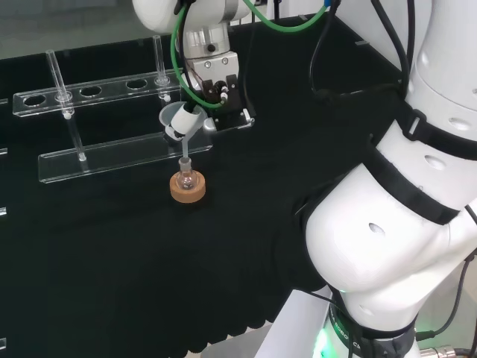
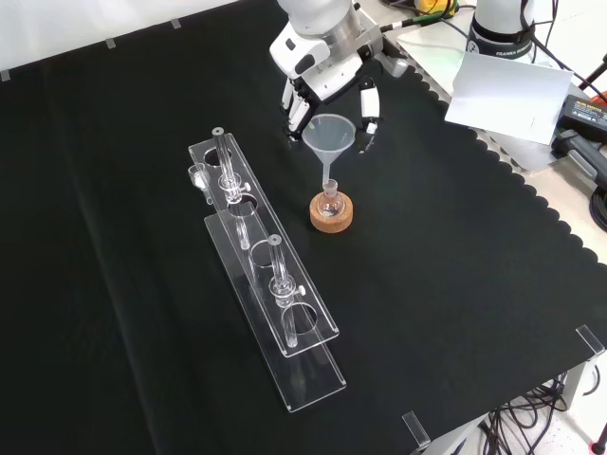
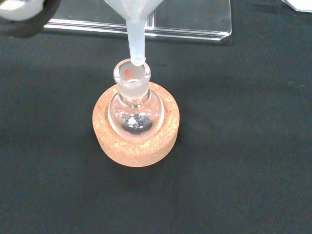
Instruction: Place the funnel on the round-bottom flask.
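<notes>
A clear rack (image 2: 275, 284) lies on the black cloth (image 2: 455, 284), left of the work in the front view, with upright tubes; nothing stands between it and the flask. No legible writing seen. The hand (image 2: 327, 81) hangs above, fingers curled round the funnel (image 2: 329, 133) rim. The funnel's stem tip sits at the mouth of the flask (image 3: 134, 109), which rests in a cork ring (image 3: 136, 141).
</notes>
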`<state>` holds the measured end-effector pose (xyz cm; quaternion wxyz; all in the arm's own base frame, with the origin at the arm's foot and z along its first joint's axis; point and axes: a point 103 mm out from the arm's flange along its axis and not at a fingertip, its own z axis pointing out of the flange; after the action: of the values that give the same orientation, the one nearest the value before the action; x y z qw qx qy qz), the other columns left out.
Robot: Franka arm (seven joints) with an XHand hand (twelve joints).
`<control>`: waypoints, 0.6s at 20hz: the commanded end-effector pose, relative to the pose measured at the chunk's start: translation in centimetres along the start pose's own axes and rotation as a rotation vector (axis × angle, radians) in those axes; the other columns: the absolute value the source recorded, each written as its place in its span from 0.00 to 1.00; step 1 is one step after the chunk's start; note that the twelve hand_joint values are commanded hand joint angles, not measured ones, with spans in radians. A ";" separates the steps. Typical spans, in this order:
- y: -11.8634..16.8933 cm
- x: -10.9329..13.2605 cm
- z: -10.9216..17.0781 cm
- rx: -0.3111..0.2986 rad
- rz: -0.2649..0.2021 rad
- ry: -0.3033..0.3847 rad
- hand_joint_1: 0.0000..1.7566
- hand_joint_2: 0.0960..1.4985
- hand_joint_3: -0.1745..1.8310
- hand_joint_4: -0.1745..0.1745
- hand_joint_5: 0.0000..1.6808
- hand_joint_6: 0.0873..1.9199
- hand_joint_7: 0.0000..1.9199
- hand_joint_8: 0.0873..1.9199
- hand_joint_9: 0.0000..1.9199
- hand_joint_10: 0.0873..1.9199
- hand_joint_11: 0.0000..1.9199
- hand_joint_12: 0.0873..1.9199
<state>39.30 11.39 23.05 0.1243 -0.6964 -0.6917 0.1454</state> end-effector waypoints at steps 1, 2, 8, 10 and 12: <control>-0.1 0.6 0.3 0.007 -0.009 0.011 0.45 0.50 0.39 0.56 0.55 0.39 0.51 0.35 0.62 0.16 0.42 0.61; -0.1 0.6 0.3 0.008 -0.009 0.009 0.45 0.50 0.39 0.56 0.55 0.39 0.51 0.35 0.62 0.16 0.42 0.61; 0.4 1.2 1.6 0.026 -0.008 -0.002 0.45 0.50 0.39 0.56 0.56 0.39 0.51 0.35 0.62 0.16 0.42 0.61; 0.5 1.3 1.8 0.030 -0.012 0.000 0.45 0.50 0.39 0.56 0.56 0.39 0.51 0.35 0.62 0.16 0.42 0.61; 0.5 1.1 1.8 0.030 -0.013 0.004 0.45 0.50 0.39 0.56 0.56 0.39 0.51 0.35 0.62 0.16 0.42 0.61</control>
<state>39.00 12.36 21.36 0.1356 -0.6915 -0.6924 0.1551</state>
